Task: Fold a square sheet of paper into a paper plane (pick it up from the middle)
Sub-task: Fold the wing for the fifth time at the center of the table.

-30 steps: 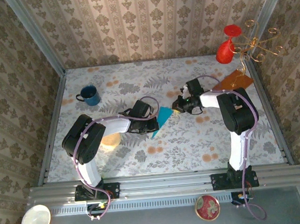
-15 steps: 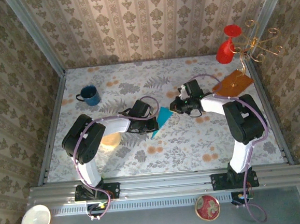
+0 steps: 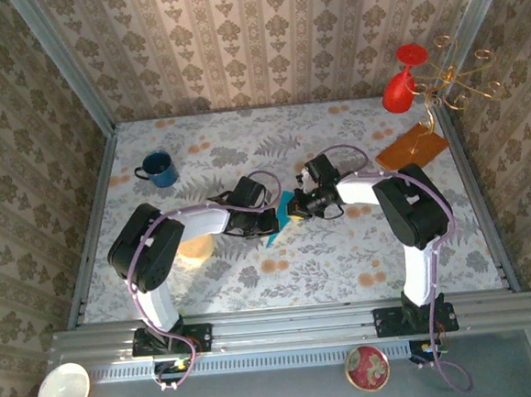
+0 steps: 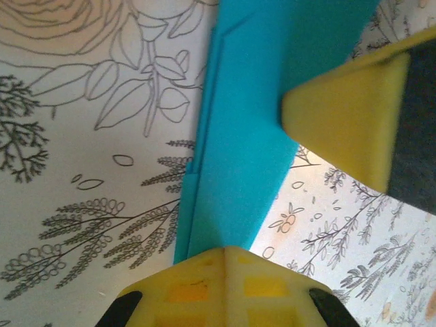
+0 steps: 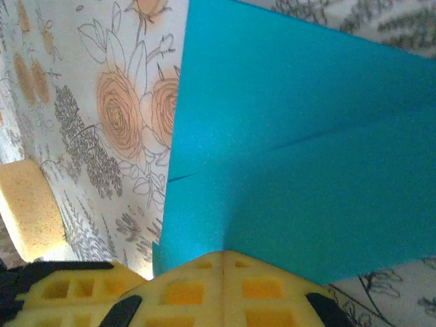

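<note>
White arms (image 3: 203, 224) with black joints (image 3: 136, 250), lilac cables (image 3: 349, 147), yellow grid-moulded tool fingers (image 4: 225, 286).

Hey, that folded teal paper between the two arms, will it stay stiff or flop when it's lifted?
Probably floppy: the teal paper is a thin sheet, though the layered folds along its edge likely stiffen it lengthwise. It looks very light, so a push would likely buckle or slide it rather than tip it.
</note>
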